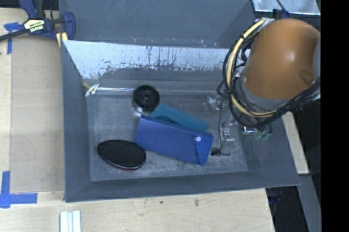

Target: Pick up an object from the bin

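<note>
tool low at rt side of bin, can't tell if apart or together; blue flat pouch lies just left of it, long axis approx left-right, rt end nearest tool.

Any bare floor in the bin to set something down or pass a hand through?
Bin floor at left, between left wall, black disc and black oval, is bare. So is the back strip right of the disc. Crowded: centre, blue pouch overlapping teal piece, gripper at its right end.
</note>
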Controlling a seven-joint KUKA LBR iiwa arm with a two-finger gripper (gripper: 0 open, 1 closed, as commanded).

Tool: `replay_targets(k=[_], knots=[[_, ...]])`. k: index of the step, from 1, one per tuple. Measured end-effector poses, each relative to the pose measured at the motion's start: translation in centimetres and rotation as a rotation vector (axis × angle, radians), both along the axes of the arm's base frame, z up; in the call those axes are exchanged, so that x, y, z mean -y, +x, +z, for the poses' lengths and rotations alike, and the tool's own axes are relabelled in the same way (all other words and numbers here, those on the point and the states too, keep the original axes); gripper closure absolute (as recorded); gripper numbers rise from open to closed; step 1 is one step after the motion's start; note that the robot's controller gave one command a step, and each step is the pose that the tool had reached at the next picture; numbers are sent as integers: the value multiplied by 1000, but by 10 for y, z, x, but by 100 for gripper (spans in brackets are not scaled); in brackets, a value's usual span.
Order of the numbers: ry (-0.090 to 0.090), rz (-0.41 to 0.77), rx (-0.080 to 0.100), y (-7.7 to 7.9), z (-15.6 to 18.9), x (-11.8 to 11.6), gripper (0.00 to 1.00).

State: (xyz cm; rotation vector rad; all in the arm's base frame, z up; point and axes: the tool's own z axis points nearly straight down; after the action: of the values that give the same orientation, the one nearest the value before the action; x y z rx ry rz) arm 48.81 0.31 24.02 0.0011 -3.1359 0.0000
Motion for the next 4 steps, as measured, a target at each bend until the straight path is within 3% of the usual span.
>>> replay_targets(k=[1, 2, 3, 4], knots=[[0, 0, 9, 1, 4, 0, 0], [1, -57, 13, 0, -51, -32, 0], [0, -62, 7, 4, -87, -30, 0], [0, -54, 6, 56, -65, -6, 0]])
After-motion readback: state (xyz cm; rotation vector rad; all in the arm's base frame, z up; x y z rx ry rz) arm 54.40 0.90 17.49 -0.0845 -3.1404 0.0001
